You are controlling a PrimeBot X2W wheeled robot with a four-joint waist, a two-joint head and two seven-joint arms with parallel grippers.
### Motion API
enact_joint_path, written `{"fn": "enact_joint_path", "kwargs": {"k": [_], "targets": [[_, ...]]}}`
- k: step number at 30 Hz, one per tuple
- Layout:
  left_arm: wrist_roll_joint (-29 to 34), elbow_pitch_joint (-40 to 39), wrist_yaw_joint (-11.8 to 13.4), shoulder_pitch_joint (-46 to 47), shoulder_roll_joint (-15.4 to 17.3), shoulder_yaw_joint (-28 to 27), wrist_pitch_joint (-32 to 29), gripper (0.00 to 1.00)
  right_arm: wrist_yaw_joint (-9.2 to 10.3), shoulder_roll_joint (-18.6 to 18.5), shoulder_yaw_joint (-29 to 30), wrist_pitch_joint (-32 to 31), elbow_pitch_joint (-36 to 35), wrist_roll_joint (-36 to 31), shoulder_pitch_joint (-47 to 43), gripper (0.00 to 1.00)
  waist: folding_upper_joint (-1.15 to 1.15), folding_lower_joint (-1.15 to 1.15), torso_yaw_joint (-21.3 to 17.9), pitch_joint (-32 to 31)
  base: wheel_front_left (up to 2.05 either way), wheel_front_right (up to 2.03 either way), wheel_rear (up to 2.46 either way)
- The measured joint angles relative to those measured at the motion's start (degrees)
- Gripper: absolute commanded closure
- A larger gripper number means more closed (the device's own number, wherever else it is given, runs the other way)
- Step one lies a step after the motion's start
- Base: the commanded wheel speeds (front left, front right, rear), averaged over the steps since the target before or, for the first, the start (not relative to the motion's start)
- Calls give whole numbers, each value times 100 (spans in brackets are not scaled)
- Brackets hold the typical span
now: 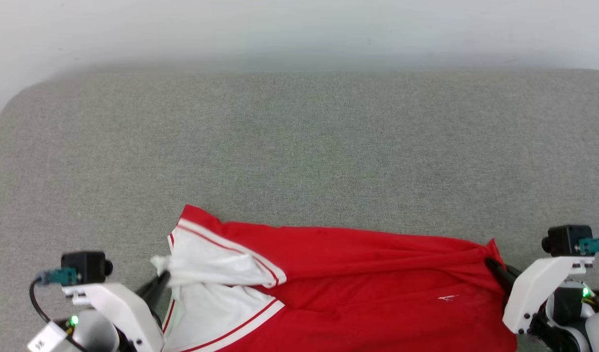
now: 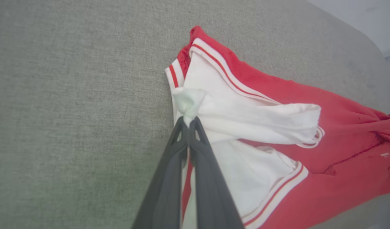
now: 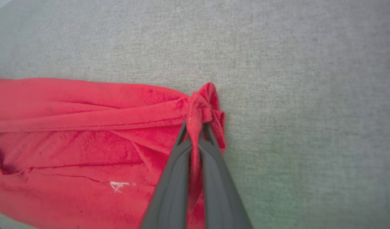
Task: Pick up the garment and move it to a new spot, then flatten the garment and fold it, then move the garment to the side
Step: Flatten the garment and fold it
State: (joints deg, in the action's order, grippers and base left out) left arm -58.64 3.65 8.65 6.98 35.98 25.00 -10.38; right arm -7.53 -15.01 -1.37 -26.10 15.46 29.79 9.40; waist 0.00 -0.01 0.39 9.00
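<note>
Toward the near edge of the grey cushion (image 1: 299,137), the left gripper (image 2: 189,122) is clamped on a small tuft of white sleeve. The right gripper (image 3: 195,130) is clamped on a bunched red corner of the shirt (image 1: 368,274). The shirt stretches between them, its lower part running out of the head view. Both holds look thin, so a hard pull apart could slip the sleeve tuft free. The sleeve is twisted over itself, and spreading it on the bare cushion beyond would likely trap creases.
</note>
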Motion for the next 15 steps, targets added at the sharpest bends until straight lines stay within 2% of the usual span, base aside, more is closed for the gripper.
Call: {"fn": "enact_joint_path", "kwargs": {"k": [9,15], "targets": [[-313,29,129,-822,-203,154,-30,100,0,180,112,419,370,76,-398,100,0,0,-43,-175,0,0,0],[-407,304,90,-949,-318,221,-42,100,0,298,111,602,526,102,-608,100,0,0,-45,-255,0,0,0]]}}
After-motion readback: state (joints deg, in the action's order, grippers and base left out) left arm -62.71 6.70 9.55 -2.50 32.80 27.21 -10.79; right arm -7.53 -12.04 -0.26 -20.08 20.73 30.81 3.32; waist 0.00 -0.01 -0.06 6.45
